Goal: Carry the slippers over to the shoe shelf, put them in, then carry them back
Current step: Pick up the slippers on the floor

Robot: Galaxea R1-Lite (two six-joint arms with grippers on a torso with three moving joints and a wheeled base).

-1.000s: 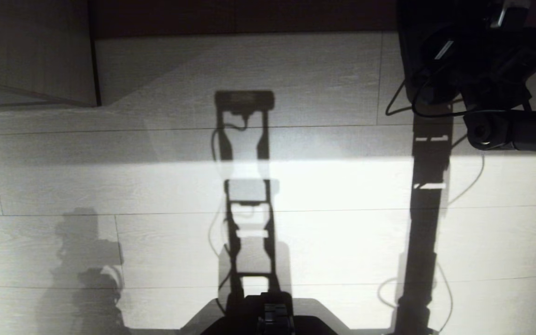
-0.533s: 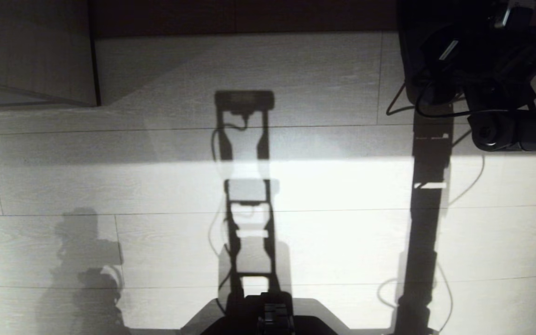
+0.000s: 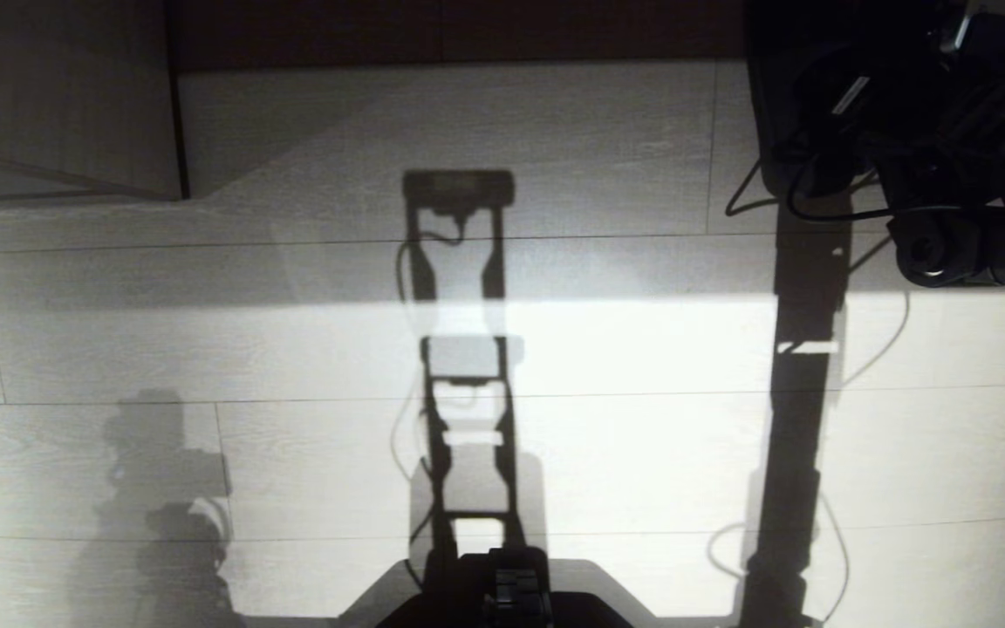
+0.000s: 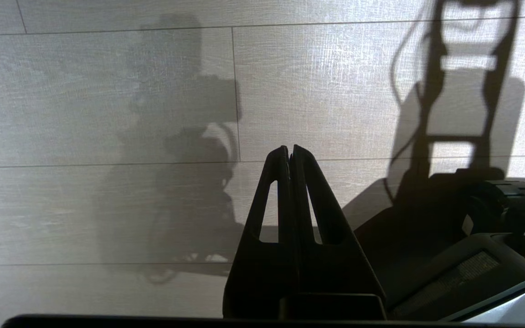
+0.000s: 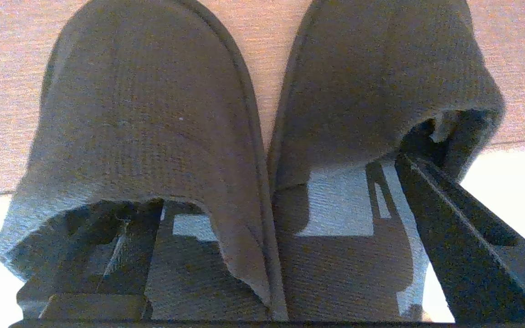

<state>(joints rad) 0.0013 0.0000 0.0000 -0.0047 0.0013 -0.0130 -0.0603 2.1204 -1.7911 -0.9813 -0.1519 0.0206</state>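
The robot's right gripper [image 5: 262,255] stands spread wide over the slippers [image 5: 153,127] on the pale plank floor [image 3: 607,349] at the far right of the scene, one finger [image 5: 463,237] inside the open back of one slipper and the other inside its neighbour. The two lie side by side, toes pointing away, inner edges touching, so that a single squeeze could pinch both inner walls together; the fingers appear not to press on either one, though the close wrist view leaves that unsure. From the head, the right arm [image 3: 947,244] hides the pair. The left gripper [image 4: 290,155] hangs parked near the base, fingertips closed together and empty. A pale wood-grain panel [image 3: 58,96] shows at far left; whether it belongs to the shoe shelf cannot be told
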